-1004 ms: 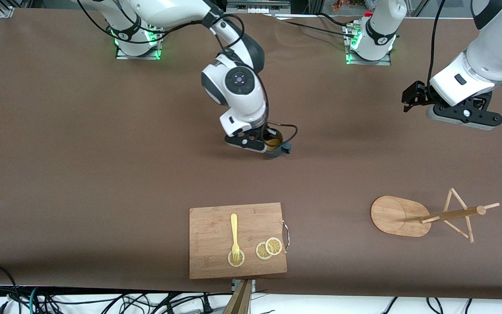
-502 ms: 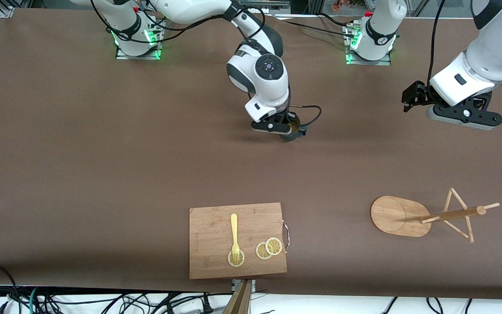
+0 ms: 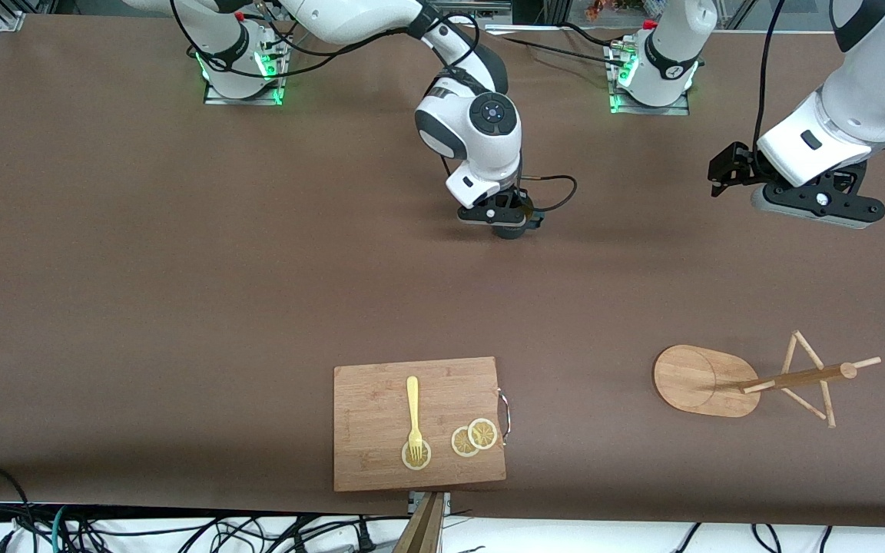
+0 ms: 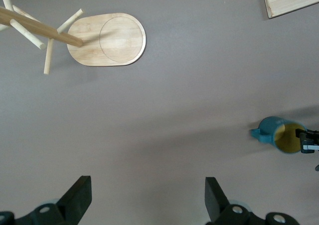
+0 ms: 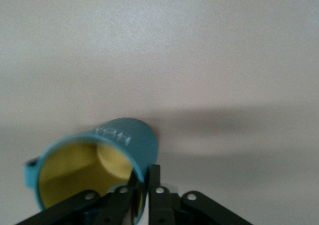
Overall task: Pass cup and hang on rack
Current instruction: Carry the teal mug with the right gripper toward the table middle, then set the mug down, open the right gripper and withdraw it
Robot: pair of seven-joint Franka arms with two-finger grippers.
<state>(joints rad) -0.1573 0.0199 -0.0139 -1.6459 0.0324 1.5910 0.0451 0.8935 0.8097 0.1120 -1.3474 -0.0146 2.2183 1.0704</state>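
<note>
While the right claw [image 3: 509, 225] hung low over the middle of the tabletop [image 3: 181, 269], toward the edge where the arm bases stood, its fingers [image 5: 153, 177] pinched the rim of the cup [image 5: 94, 167], one inside the yellowish bowl and one against the teal outer wall. The cup was tilted, with pale lettering on its wall and its handle pointing away from the claw; whether its bottom touched the tabletop could not be told. In the left wrist view the cup [image 4: 277, 134] showed at the picture's edge with the right claw's fingertip on its rim. The left claw [image 4: 144, 197] waited in the air over the left arm's end of the tabletop, its fingers spread wide and holding nothing. The rack [image 3: 727, 375] stood near the tabletop's front edge toward the left arm's end, well apart from the cup, its pegs bare. A cutting board [image 3: 381, 430] lay at the middle of the front edge, carrying a yellow fork [image 3: 413, 415] and three lemon slices [image 3: 474, 438], the fork's tines resting on one.
</note>
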